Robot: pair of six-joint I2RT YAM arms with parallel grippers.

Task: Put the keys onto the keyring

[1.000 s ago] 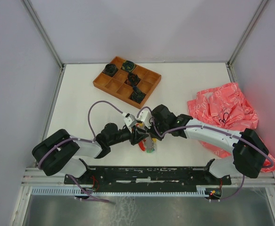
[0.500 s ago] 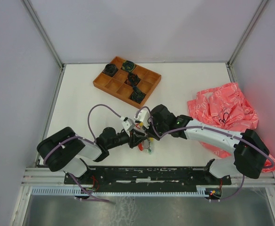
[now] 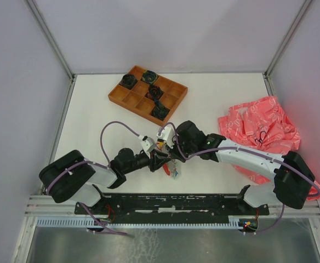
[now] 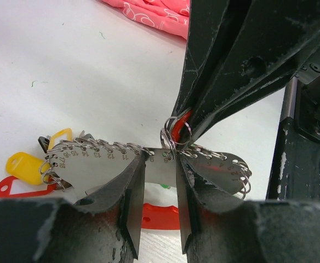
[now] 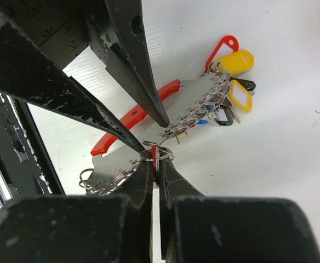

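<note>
Left gripper point(image 4: 161, 162) is part open by the keyring point(image 4: 94, 170); right gripper point(image 5: 155, 160) (pinching a red key point(image 4: 177, 130)) has seemingly shifted left.

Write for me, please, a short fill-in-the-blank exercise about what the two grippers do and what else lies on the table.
1. The left gripper is part open by the grey plate of the keyring, and the right gripper pinches a key tag of the colour ___.
2. The crumpled bag on the table is ___.
3. That bag lies on the ___ arm's side of the table.
Missing words: red; pink; right.
</note>
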